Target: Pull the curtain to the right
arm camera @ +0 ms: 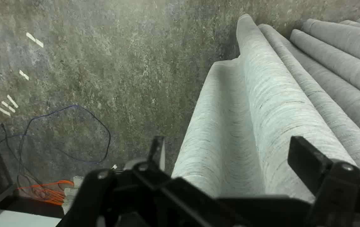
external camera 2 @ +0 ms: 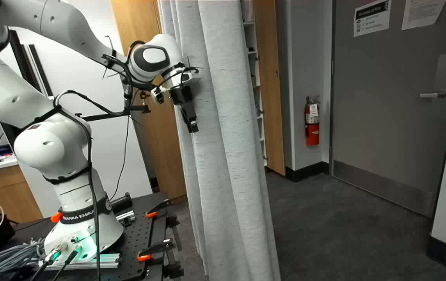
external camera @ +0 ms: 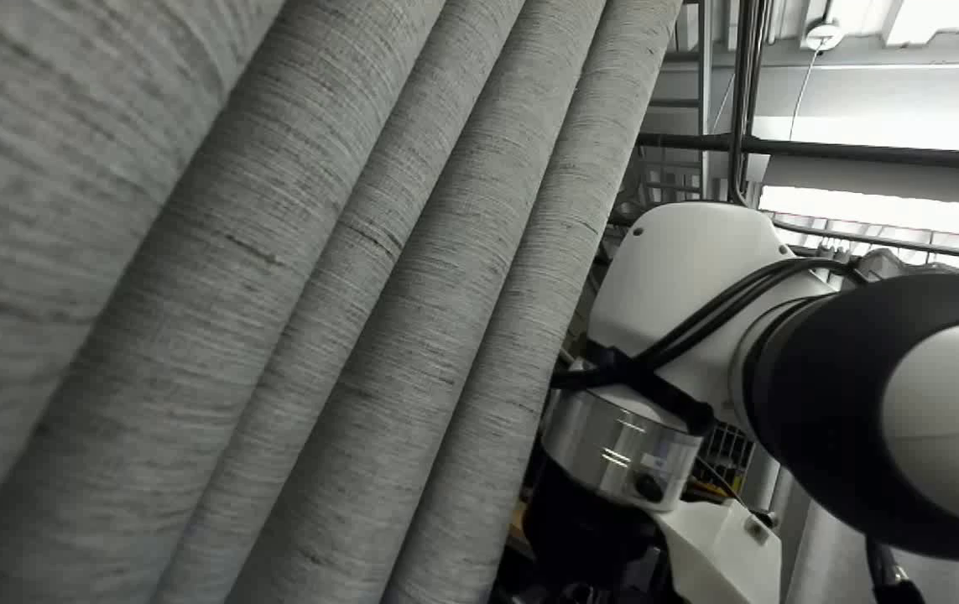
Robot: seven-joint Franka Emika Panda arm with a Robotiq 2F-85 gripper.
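can see in an exterior view a dark grey floor, reaching to a grey door, with a red fire extinguisher near it. also see a wooden cupboard, and a black perforated mounting plate bearing the white panda arm. in the wrist view, notice on the floor a looped blue cable and orange cords. find the light-grey heathered curtain hanging in long pleats, partly covering the cupboard. in the wrist view, see the robotiq gripper released, with fingers wide apart, an edge and some pleats of the curtain between them, further pleats past one finger. from these angles, cannot tell surely of any contact between fingers and curtain.
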